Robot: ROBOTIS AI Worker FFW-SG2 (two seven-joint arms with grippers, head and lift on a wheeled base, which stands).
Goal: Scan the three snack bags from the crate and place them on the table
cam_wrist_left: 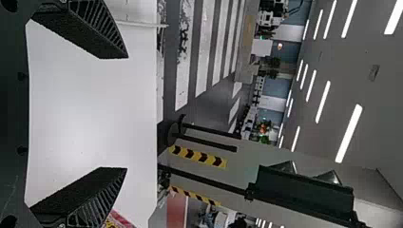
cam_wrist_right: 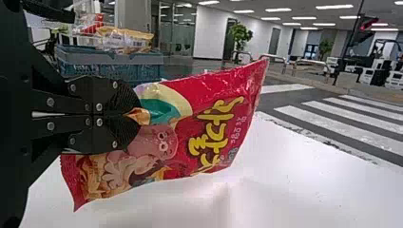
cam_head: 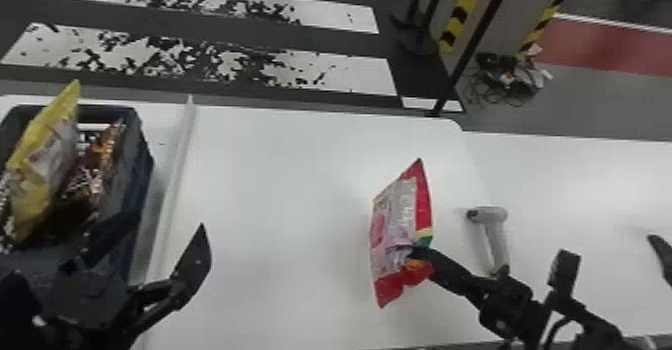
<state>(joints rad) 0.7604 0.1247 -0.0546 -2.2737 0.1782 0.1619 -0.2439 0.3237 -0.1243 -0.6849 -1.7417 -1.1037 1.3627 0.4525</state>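
Observation:
My left gripper [cam_head: 159,246] is open beside the crate's right side, and in its wrist view the left gripper [cam_wrist_left: 127,113] has nothing between its spread fingers. My right gripper [cam_head: 421,255] is shut on the red snack bag [cam_head: 400,224], pinching its edge over the right part of the table. In the right wrist view the right gripper [cam_wrist_right: 132,115] grips the red bag [cam_wrist_right: 209,128]. A corner of the red bag [cam_wrist_left: 115,221] shows in the left wrist view. The dark crate [cam_head: 135,159] holds a yellow bag [cam_head: 42,169] and a brown-orange bag [cam_head: 97,166].
A grey handheld scanner [cam_head: 495,234] rests on the white table [cam_head: 280,184], right of the red bag. A raised white strip [cam_head: 175,174] runs between the crate and the table's middle. A black piece [cam_head: 664,255] shows at the far right edge.

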